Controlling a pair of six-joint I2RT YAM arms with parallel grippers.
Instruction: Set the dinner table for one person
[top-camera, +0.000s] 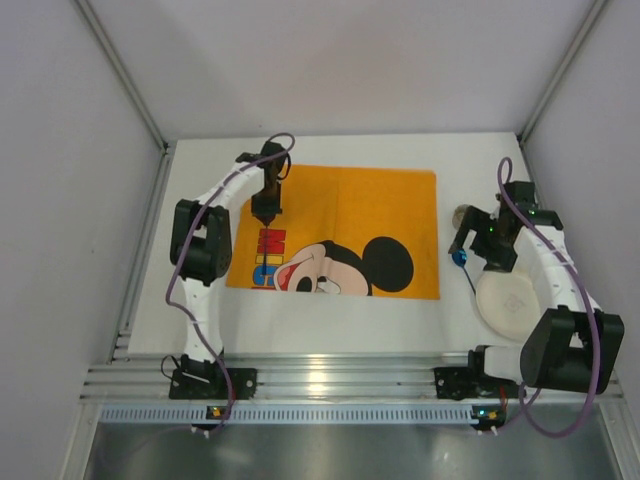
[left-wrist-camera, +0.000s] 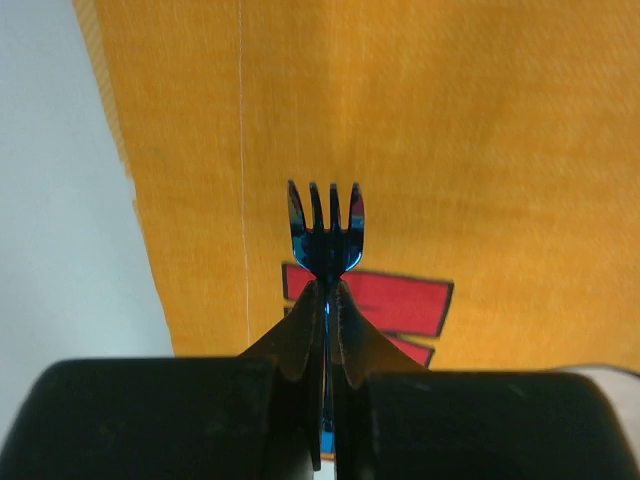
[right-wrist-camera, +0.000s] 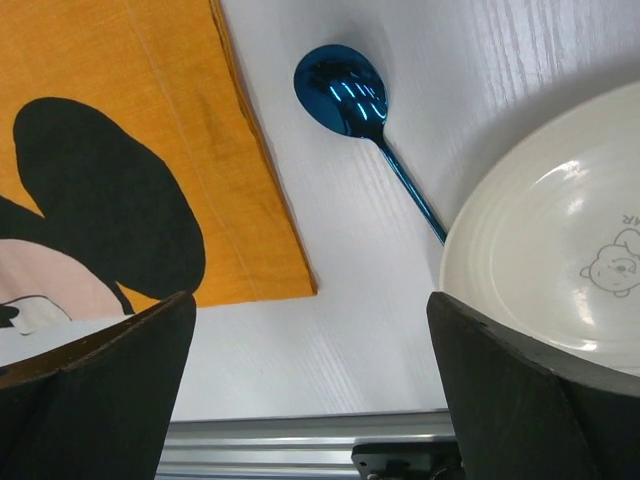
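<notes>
My left gripper (top-camera: 266, 212) is shut on a blue metallic fork (left-wrist-camera: 326, 228), held above the left part of the orange Mickey Mouse mat (top-camera: 340, 232); the tines stick out past the fingers (left-wrist-camera: 305, 320). My right gripper (right-wrist-camera: 312, 320) is open and empty above the white dinner table (right-wrist-camera: 330, 330), between the mat's near right corner and a white plate (right-wrist-camera: 560, 240). A blue spoon (right-wrist-camera: 345, 90) lies on the table beside the plate, its handle running under the plate's rim. Plate (top-camera: 510, 298) and spoon (top-camera: 461, 262) also show in the top view.
A small round glass or cup (top-camera: 464, 214) stands on the table behind the right gripper, partly hidden by the arm. A metal rail (top-camera: 330, 378) runs along the near table edge. Grey walls enclose the table on the left, right and far sides.
</notes>
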